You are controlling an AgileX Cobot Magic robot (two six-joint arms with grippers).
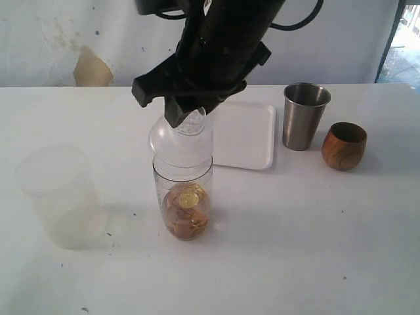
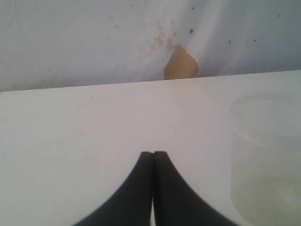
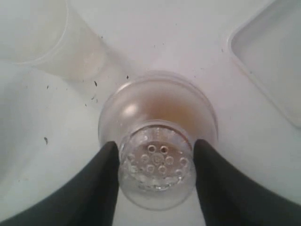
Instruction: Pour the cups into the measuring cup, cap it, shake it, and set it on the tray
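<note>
Likely a robot lab, bare white table (image 1: 328,262), stained white wall (image 1: 39,39), black robot arm (image 1: 223,39) overhead

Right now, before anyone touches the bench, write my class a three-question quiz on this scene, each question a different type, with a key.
1. True or false: the measuring cup stands on the table, off the tray.
2. The right tool grips: A the cap's neck; B the measuring cup's base; C the tray's rim.
3. In one word, how do the left tool's jaws stand?
Key: 1 true. 2 A. 3 shut.
</note>
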